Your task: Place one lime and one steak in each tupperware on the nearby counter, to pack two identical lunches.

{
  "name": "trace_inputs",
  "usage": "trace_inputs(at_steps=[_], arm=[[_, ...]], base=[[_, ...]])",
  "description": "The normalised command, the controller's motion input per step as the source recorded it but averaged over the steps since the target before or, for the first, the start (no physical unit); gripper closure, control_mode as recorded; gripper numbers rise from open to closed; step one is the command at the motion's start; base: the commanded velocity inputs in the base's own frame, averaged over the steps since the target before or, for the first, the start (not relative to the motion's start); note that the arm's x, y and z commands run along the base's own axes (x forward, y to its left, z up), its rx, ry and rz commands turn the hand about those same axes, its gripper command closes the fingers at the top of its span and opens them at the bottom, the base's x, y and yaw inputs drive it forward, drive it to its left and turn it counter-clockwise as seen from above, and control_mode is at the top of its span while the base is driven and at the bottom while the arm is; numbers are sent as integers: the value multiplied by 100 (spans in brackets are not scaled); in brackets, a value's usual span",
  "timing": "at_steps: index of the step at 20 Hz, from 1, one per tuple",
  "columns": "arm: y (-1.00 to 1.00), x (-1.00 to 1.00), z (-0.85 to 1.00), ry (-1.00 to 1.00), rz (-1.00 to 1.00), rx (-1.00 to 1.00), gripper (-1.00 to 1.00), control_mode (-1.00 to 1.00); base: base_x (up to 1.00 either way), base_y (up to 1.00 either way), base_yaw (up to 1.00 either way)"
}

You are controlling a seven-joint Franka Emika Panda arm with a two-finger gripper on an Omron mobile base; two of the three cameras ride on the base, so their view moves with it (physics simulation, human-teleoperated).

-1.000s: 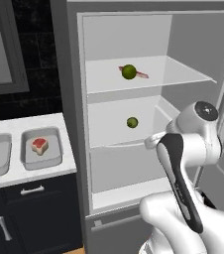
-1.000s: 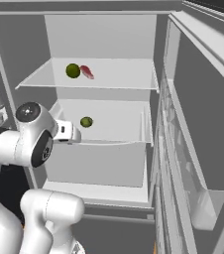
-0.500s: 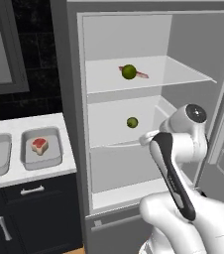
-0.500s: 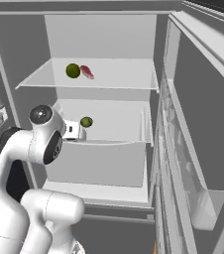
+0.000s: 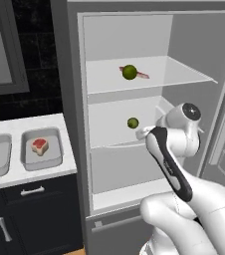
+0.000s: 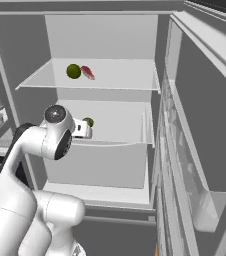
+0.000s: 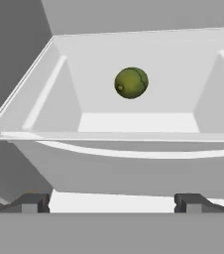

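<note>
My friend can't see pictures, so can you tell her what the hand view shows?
A green lime sits alone on the clear shelf above a white fridge bin, seen from just outside its front rim. The pincer points toward it, open and empty, its two dark tips at the bottom of the picture, short of the lime.

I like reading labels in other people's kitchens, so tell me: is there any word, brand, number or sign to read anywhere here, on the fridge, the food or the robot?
None: no text shows in any of the views.
The fridge walls and shelves are plain grey.
The limes, the steak and its tupperware carry no label.
The white arm and gripper bear no brand or number.
</note>
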Motion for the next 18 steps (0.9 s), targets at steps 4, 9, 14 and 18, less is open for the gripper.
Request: trace_inputs(at_steps=[4, 9, 14, 18], arm=[[0, 36, -22, 0, 0, 1, -100, -100], [0, 40, -15, 0, 0, 0, -100, -100], [0, 34, -11, 1, 0, 0, -100, -100], [0, 36, -14, 0, 0, 0, -100, -100]], base=[[0, 0, 0], [0, 0, 0], [0, 0, 0], [0, 0, 0]])
